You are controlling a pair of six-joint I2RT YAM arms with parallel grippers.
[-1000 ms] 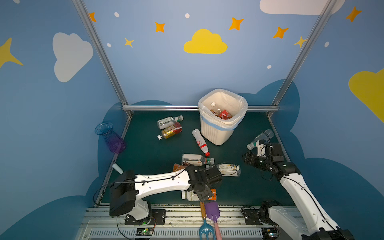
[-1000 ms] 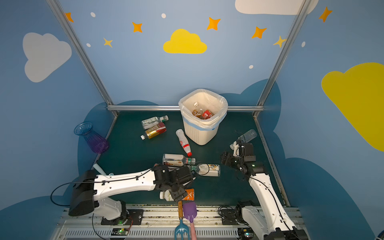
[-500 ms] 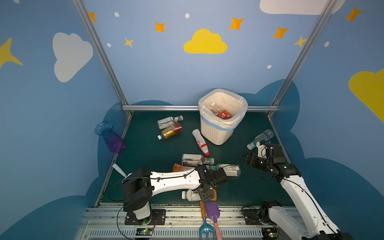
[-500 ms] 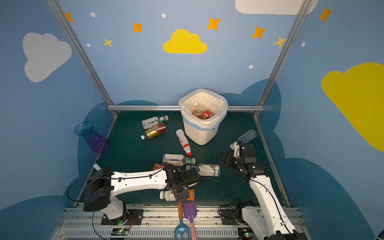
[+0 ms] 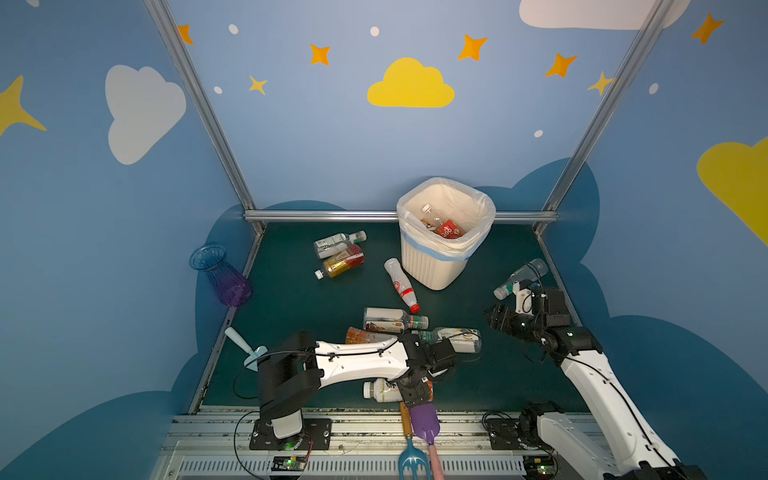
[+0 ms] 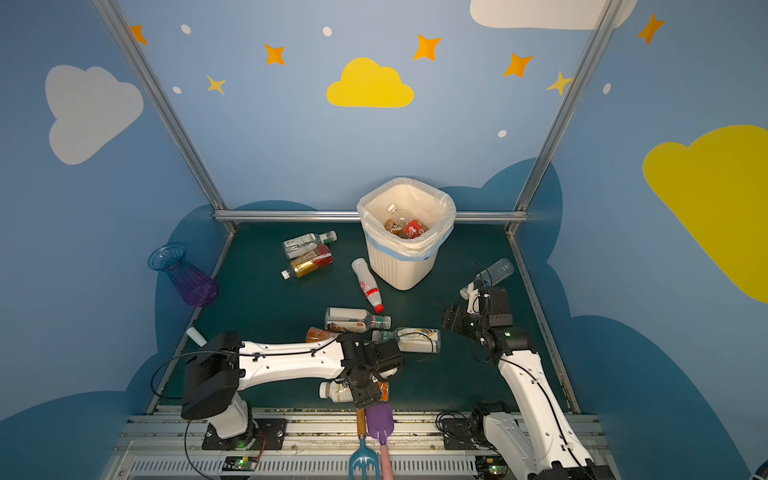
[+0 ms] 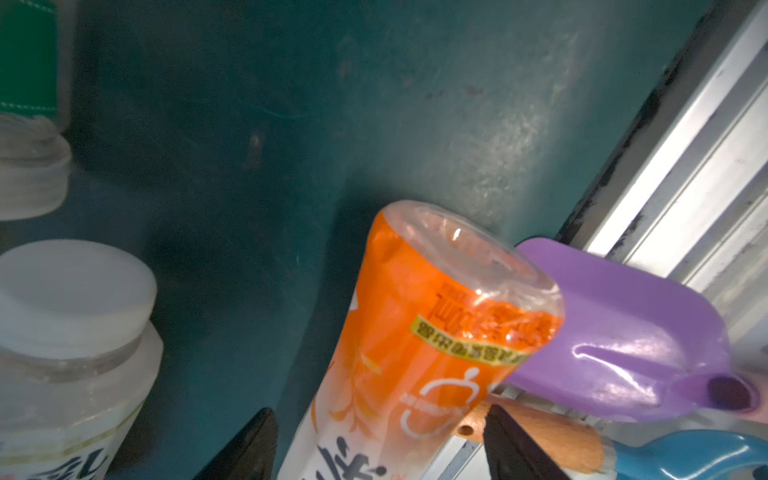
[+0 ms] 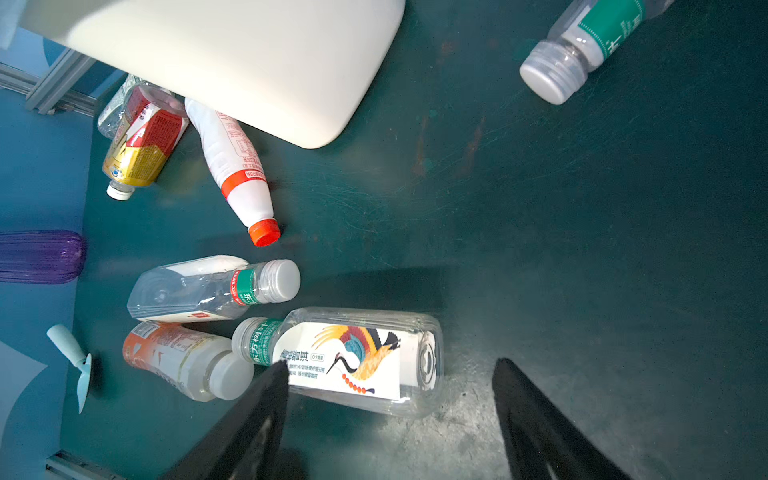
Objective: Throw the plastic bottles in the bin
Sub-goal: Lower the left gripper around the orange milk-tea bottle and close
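Left jaws: apart, one dark finger (image 7: 257, 449) on each side of the orange-label bottle (image 7: 436, 332). I cannot tell if they already press it.
Orange-label bottle: it lies on the green bench (image 5: 291, 299) at the front edge. Its clear base touches the purple scoop (image 7: 623, 332).
Beside the scoop: a blue fork with a wooden handle (image 7: 685, 453), on the metal rail.
Right jaws: wide apart, nothing between the fingers (image 8: 249, 428). They hang above bare bench near the right wall.
Near the right jaws: a clear bottle with a crane picture (image 8: 357, 357) lies on its side, just in front of one finger.
Middle group: a green-neck bottle (image 8: 208, 286) and a second orange bottle (image 8: 178, 357) lie close to the crane bottle.
Toward the bin: a white bottle with red cap (image 5: 401, 282) is just beside the bin wall. A red-gold bottle (image 5: 343, 264) and a pale one (image 5: 338, 243) are further left.
Right wall: one green-label bottle (image 5: 519, 278) lies alone.
Bin: the cream bin (image 5: 432, 266) stands upright at the back. Some bottles (image 5: 446, 227) are inside.
Left edge: a blue-purple vase (image 5: 222, 274).
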